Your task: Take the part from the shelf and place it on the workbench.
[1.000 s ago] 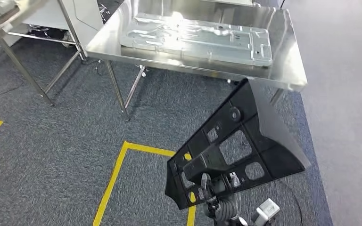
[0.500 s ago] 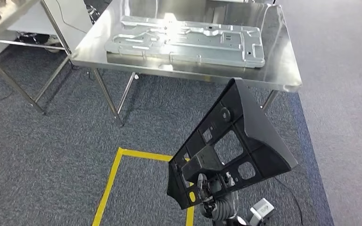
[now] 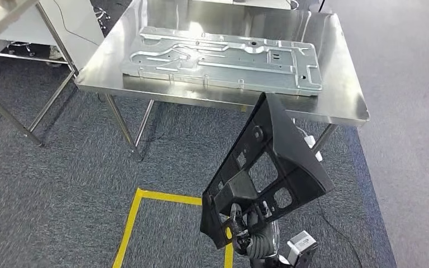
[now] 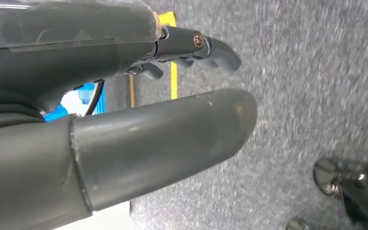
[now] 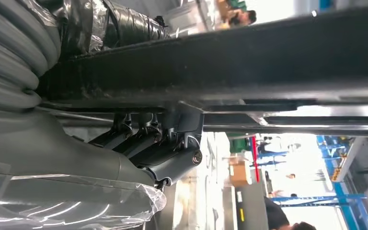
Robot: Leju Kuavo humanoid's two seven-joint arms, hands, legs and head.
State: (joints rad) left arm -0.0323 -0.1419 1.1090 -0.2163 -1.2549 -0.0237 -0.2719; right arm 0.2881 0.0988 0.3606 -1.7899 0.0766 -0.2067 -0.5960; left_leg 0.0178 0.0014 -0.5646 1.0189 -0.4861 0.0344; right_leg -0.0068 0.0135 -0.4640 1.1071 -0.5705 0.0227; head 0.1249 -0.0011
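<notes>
One stainless steel workbench (image 3: 341,95) stands ahead on grey carpet (image 3: 50,190). One stamped silver sheet-metal panel (image 3: 223,58) lies flat on it, its length along the near edge, and covers less than half of the top; a bare strip remains along the right edge and at the near right corner. Yellow floor tape (image 3: 131,218) marks one corner on the carpet. One second metal-framed table (image 3: 11,14) stands at far left.

One black rectangular plastic part (image 3: 268,170) with several cut-outs is held off the floor, short of the workbench's near edge. Its long axis runs slantwise, one end up toward the near right corner, the other down.

The right hand (image 3: 246,223) grips the part's lower end, fingers (image 5: 143,141) curled around an edge. The left hand (image 4: 124,120) holds nothing, thumb and fingers apart, above carpet.
</notes>
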